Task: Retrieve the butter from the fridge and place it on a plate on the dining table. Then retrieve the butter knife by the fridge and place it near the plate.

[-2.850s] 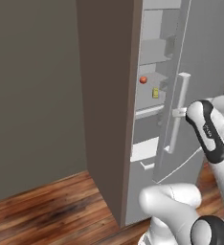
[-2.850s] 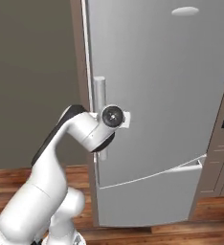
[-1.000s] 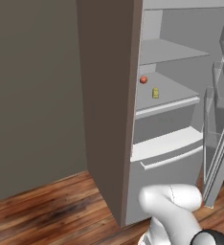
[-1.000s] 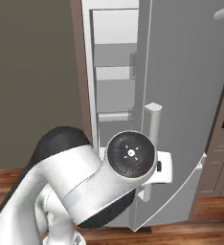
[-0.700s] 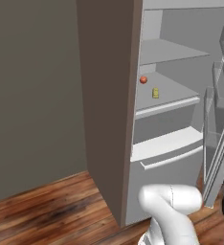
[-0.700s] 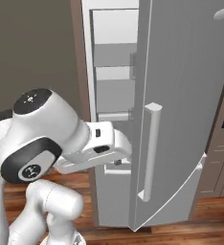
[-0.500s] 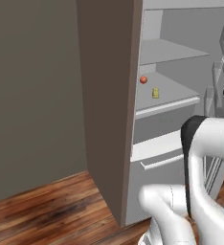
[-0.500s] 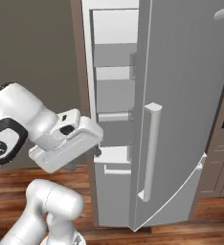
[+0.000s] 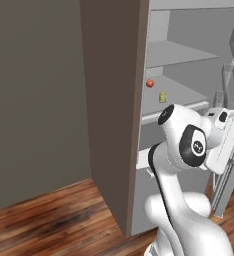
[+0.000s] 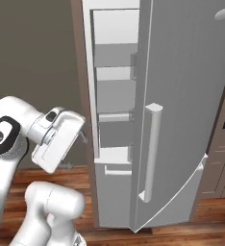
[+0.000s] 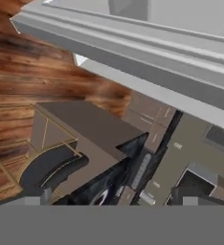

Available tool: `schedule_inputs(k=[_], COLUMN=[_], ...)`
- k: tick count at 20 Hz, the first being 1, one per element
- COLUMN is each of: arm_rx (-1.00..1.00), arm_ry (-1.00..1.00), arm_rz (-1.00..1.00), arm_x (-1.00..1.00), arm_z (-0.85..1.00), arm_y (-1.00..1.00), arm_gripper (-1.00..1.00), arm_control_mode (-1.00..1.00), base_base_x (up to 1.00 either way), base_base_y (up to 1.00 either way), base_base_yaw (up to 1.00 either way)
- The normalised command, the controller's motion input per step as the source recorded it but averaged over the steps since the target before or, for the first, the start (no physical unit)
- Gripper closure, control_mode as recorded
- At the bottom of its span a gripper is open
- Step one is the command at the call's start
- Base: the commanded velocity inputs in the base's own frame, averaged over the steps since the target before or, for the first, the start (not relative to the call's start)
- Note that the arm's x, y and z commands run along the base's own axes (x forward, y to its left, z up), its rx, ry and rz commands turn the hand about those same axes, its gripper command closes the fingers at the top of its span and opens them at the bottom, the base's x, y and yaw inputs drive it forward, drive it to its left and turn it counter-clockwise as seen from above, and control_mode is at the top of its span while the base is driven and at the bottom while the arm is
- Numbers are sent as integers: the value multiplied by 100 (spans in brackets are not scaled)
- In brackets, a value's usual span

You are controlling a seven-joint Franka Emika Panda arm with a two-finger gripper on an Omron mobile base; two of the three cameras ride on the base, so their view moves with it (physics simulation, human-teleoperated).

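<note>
Claw spread wide and empty outside the open fridge, while the butter sits on a shelf up and deeper in, apparently standing on end.

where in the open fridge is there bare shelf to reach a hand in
The shelf above the butter looks bare. On the butter's own shelf, the stretch to its right is free; the left end, by the fridge wall, is tighter, with a small red-orange lump close beside the butter.
</note>
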Motion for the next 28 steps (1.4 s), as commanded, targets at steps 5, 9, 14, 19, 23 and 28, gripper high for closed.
schedule_inputs(k=[5, 9, 14, 19, 23, 28], arm_rx=[-1, 1, 2, 5, 6, 4], arm_ry=[16, 0, -1, -2, -5, -8], arm_rz=[-11, -10, -5, -1, 0, 0], arm_x=[71, 52, 44, 27, 21, 22], arm_z=[-16, -2, -1, -2, -3, 0], arm_y=[-35, -23, -36, -45, -36, -19], arm_gripper=[-100, -100, -100, -100, -100, -100], arm_control_mode=[-100, -100, -100, -100, -100, -100], base_base_x=[0, 0, 0, 0, 0, 0], base_base_y=[0, 0, 0, 0, 0, 0], base_base_yaw=[0, 0, 0, 0, 0, 0])
